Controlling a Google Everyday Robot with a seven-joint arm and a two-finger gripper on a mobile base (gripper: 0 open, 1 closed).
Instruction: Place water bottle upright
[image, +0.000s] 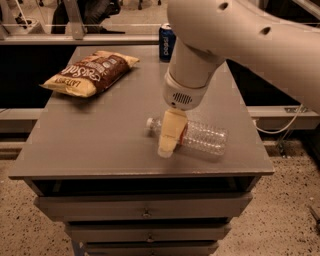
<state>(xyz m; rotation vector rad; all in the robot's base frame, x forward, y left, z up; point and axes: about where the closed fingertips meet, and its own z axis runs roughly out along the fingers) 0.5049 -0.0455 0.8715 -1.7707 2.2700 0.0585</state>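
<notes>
The water bottle (202, 137) lies on its side on the grey table (100, 135), near the front right. Its white cap end points left and its label band is partly hidden behind my gripper. My gripper (169, 135) hangs from the big white arm (200, 55) and reaches down in front of the bottle's neck end, its cream-coloured fingers (170, 131) low over the tabletop and overlapping the bottle.
A brown and yellow chip bag (92, 72) lies at the back left of the table. A dark blue Pepsi can (166, 43) stands at the back edge, partly behind my arm. Drawers (145, 207) sit under the tabletop. A cable (285, 122) hangs at the right.
</notes>
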